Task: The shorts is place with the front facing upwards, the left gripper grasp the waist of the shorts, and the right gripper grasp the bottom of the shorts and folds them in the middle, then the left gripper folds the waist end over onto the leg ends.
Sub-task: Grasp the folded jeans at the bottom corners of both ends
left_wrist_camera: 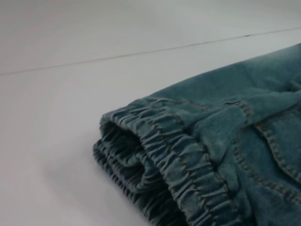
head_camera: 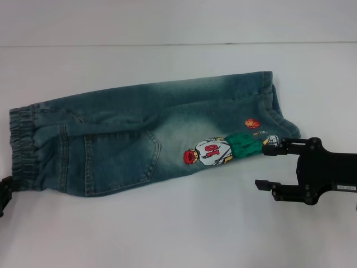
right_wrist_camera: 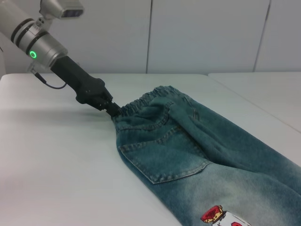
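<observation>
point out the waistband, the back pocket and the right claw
waistband (left_wrist_camera: 188, 165): left wrist view, on the gathered elastic band near the fold.
back pocket (head_camera: 120, 159): head view, middle of the stitched patch pocket.
right claw (head_camera: 266, 166): head view, midway between its two fingertips, by the leg hems.

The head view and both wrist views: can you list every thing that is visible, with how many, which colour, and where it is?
Faded blue denim shorts: one, folded lengthwise, lying across the white table.
Gathered elastic waistband: one, darker blue, at the robot's left end.
Leg hems: stacked, blue, at the robot's right end.
Embroidered basketball-player patch: one, white, green, red, near the hems.
Orange basketball patch: one, beside the hems.
Patch pocket: one, blue, near the waistband.
Left gripper: black, at the waistband's near corner.
Right gripper: black, open, at the hems' near corner.
</observation>
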